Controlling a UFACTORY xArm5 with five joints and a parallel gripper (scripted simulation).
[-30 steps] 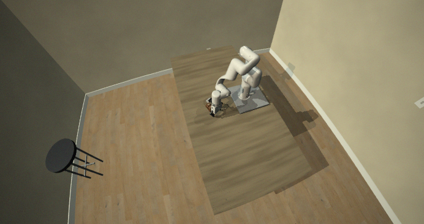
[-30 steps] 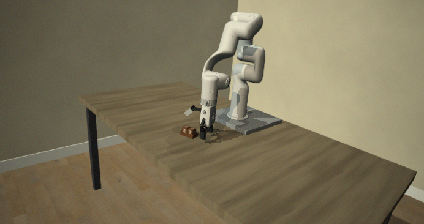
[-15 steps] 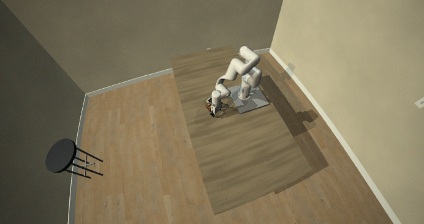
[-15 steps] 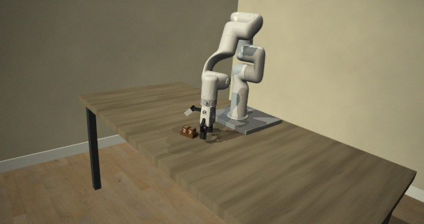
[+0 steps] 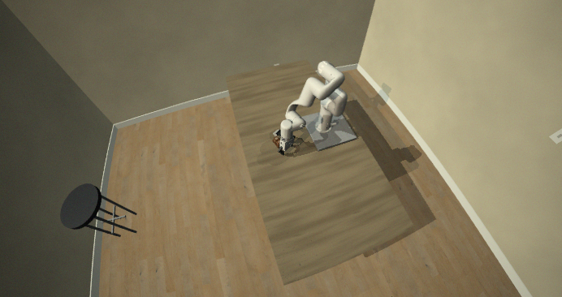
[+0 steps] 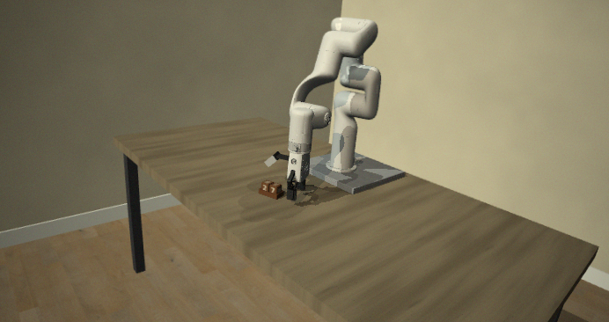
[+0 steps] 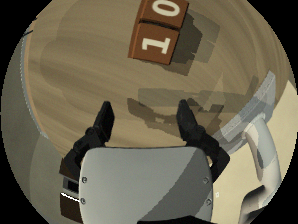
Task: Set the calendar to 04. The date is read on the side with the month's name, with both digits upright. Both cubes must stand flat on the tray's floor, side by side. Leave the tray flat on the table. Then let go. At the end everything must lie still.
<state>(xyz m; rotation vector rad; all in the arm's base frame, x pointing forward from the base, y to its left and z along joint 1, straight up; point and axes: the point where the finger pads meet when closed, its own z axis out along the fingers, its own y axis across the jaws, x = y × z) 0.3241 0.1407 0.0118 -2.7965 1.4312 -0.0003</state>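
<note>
The brown tray (image 6: 270,194) lies on the table with two brown cubes side by side in it. In the exterior view the left cube (image 6: 265,187) (image 7: 164,12) shows an upright 2 and the right cube (image 6: 274,189) (image 7: 154,46) an upright 7. In the wrist view their upper faces show 0 and 1, turned sideways. No month's name is readable, so I cannot tell whether 27 is on that side. My gripper (image 6: 297,193) (image 7: 145,108) is open and empty, low over the table beside the cube with the 7, apart from it. In the top view the arm partly hides the tray.
The grey base plate (image 5: 337,138) (image 6: 352,186) under the arm is on the table (image 5: 325,208) (image 6: 374,243), behind and to the right of the gripper in the exterior view. The table's long edge runs on the tray's other side. A black stool (image 5: 81,206) stands away on the floor.
</note>
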